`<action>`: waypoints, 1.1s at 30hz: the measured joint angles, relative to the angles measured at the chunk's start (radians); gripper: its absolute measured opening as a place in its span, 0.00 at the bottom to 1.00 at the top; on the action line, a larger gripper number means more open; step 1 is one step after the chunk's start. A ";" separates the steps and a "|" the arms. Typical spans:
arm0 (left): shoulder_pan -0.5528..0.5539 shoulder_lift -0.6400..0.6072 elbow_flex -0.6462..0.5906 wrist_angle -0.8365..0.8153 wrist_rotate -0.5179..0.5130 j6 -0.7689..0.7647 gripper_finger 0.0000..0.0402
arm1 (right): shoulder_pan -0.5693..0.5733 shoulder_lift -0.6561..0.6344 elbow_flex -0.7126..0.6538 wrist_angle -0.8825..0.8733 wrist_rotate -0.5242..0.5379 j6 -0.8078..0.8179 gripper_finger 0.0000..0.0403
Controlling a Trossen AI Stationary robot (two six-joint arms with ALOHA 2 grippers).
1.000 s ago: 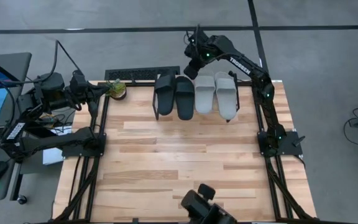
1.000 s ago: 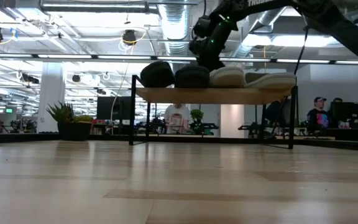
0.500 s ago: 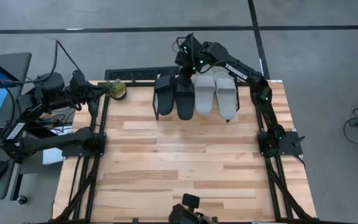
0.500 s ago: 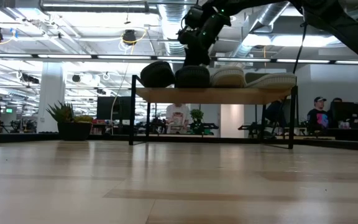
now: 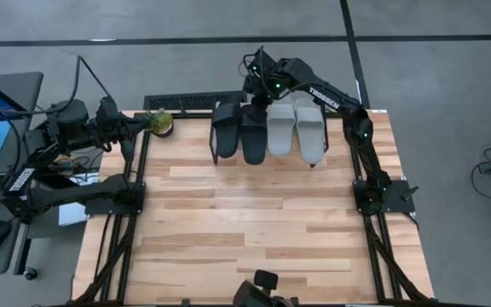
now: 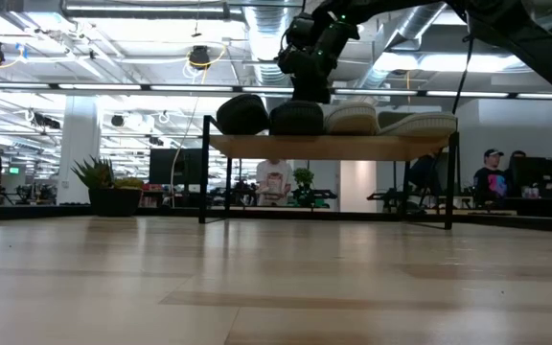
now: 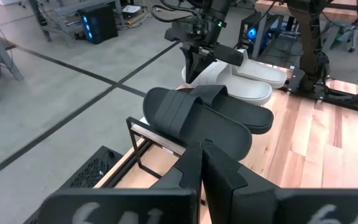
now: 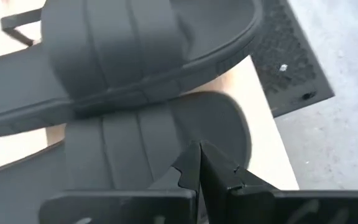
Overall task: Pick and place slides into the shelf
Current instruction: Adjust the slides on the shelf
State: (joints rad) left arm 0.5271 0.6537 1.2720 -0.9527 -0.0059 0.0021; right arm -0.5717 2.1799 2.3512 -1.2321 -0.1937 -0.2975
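Note:
Four slides lie side by side, soles down, on the shelf (image 6: 329,146) at the table's far edge: two black (image 5: 227,128) (image 5: 254,132) and two light grey (image 5: 280,128) (image 5: 310,130). My right gripper (image 5: 255,95) is shut and points down over the far end of the second black slide (image 8: 135,149). In the low view it (image 6: 307,94) stands right at that slide's top (image 6: 297,117). My left gripper (image 5: 139,122) is shut and waits at the table's far-left corner, touching nothing. My right gripper comes from above with shut fingers (image 8: 191,163) over the second black slide's strap, near its far end (image 8: 166,134). I cannot tell whether the fingertips touch the strap or stand just above it. The slide lies flat on the shelf.
A small potted plant (image 5: 160,124) stands at the far-left corner beside my left gripper. A black mat (image 5: 186,102) lies beyond the table's far edge. The wooden tabletop (image 5: 245,222) stretches in front of the shelf. People show in the room behind (image 6: 492,172).
My right gripper has moved toward the table's left, from between the black and grey slides to over the second black slide. The slides have stayed where they were.

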 joint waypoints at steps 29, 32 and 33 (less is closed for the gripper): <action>0.000 0.000 0.000 -0.005 0.001 0.005 0.00 | -0.008 0.067 0.000 -0.088 0.001 -0.040 0.00; 0.000 0.000 0.000 -0.005 0.001 0.005 0.00 | -0.015 0.067 0.000 -0.128 0.004 -0.050 0.00; 0.000 0.000 0.000 -0.005 0.001 0.005 0.00 | -0.015 0.067 0.000 -0.136 0.009 -0.052 0.00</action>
State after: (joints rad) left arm 0.5270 0.6537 1.2720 -0.9581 -0.0050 0.0074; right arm -0.5869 2.2471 2.3512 -1.3677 -0.1849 -0.3491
